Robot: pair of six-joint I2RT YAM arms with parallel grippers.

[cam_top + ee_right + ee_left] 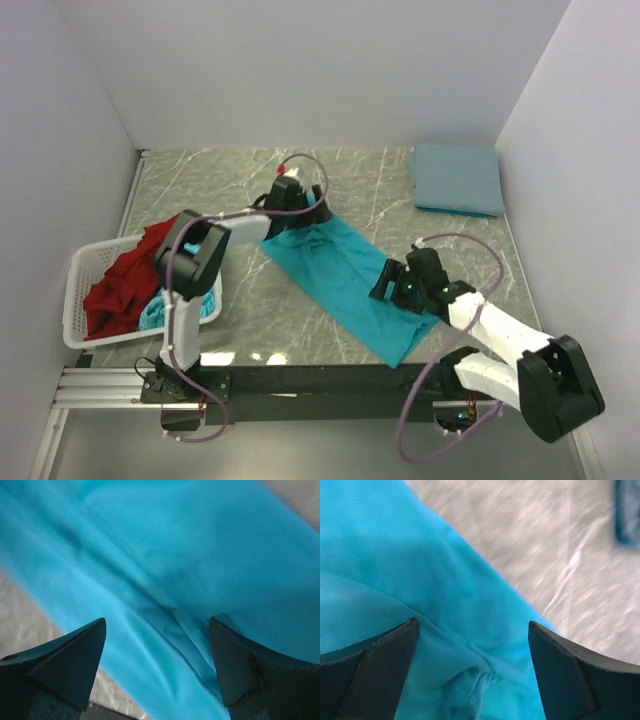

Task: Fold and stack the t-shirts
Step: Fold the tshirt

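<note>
White lattice basket (78, 300), far left on the marbled table (250, 300), close to the near edge. Contents: red shirt (125, 275), crumpled and heaped above the rim, its far part hanging over the basket's back wall; teal bundle (155, 315), bunched low against the right wall, partly under the red shirt. Left gripper (298, 218), centre of the table toward the far side, pointed down at the far end of the teal shirt (340, 280); in the left wrist view its jaws stand wide apart, with puckered teal cloth lying between and below the fingers (380, 670), nothing pinched. The teal shirt lies on the table as a long band, running on a diagonal from far left, under the left gripper, to near right, where its end reaches the table's front edge; soft creases along its length, one rumpled fold by the collar end. Right gripper (388, 283), at the band's right edge, about midway along it; in the right wrist view the jaws are spread wide above the cloth, a raised crease running between the fingers (75, 660), no fabric clamped. Grey-blue shirt (458, 180), folded flat into a neat rectangle, far right corner of the table, well apart from both grippers.
</note>
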